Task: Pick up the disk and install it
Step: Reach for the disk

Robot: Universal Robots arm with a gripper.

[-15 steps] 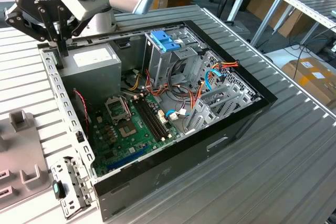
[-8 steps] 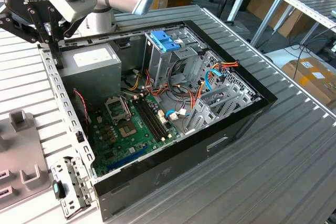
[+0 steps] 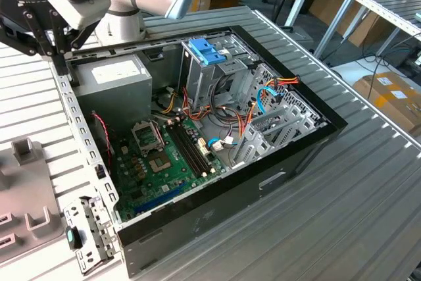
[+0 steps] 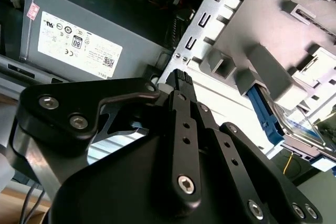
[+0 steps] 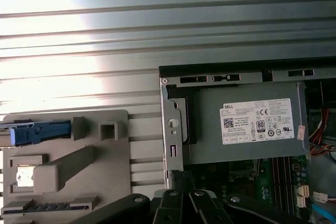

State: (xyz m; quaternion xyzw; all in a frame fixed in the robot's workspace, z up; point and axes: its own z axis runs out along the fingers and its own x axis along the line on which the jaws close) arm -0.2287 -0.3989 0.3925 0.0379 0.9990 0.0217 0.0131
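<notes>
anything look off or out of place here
Nothing looks damaged or spilled. The one thing out of place is the disk, sitting in the grey fixture outside the case, while loose cables sprawl inside.

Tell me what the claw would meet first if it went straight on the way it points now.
The claw probably meets the silver slotted rear panel of the computer case, beside the grey metal power supply box; depth unclear.

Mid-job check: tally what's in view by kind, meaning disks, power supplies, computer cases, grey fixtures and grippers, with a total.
Disk: 1
Power supply: 1
Computer case: 1
Grey fixture: 1
Gripper: 1
Total: 5
</notes>
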